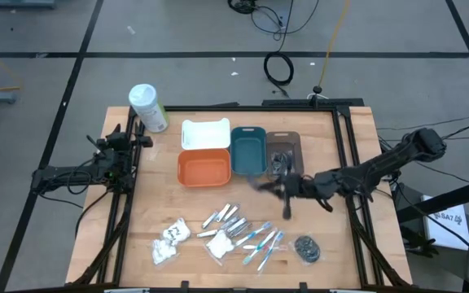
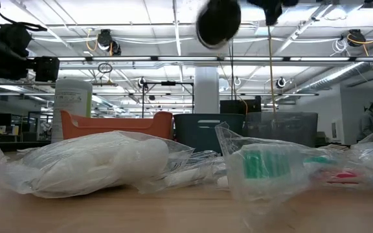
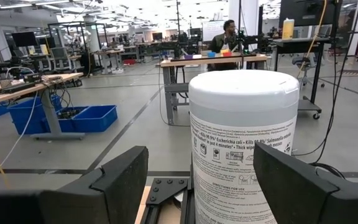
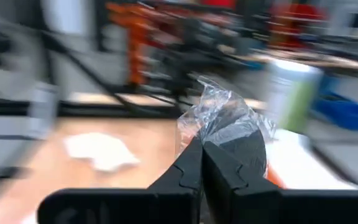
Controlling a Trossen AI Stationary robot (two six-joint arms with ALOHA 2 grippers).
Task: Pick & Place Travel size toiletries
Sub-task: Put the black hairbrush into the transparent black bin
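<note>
My right gripper (image 1: 282,192) is shut on a dark round clear-wrapped packet (image 4: 232,138), above the table in front of the grey tray (image 1: 293,140). The packet shows dark at the top of the low view (image 2: 217,22). On the near part of the table lie white packets (image 1: 169,239), small silvery tubes (image 1: 227,218), blue-and-white toothbrushes (image 1: 260,244) and another dark round packet (image 1: 306,248). My left gripper (image 1: 130,146) is open at the table's left edge, with the large white bottle (image 3: 244,143) just beyond its fingers. My right gripper pinches the packet's clear wrap (image 4: 211,134) between its two shut fingertips (image 4: 219,163). The fingers come from the table's right side. The packet is lifted clear of the table (image 2: 217,22).
White (image 1: 205,133), orange (image 1: 204,169), teal (image 1: 249,151) and grey trays stand in a cluster at the table's middle back; the grey one holds dark packets (image 1: 280,165). The white bottle (image 1: 147,107) stands at the far left corner. Bagged items fill the low view's foreground (image 2: 102,162).
</note>
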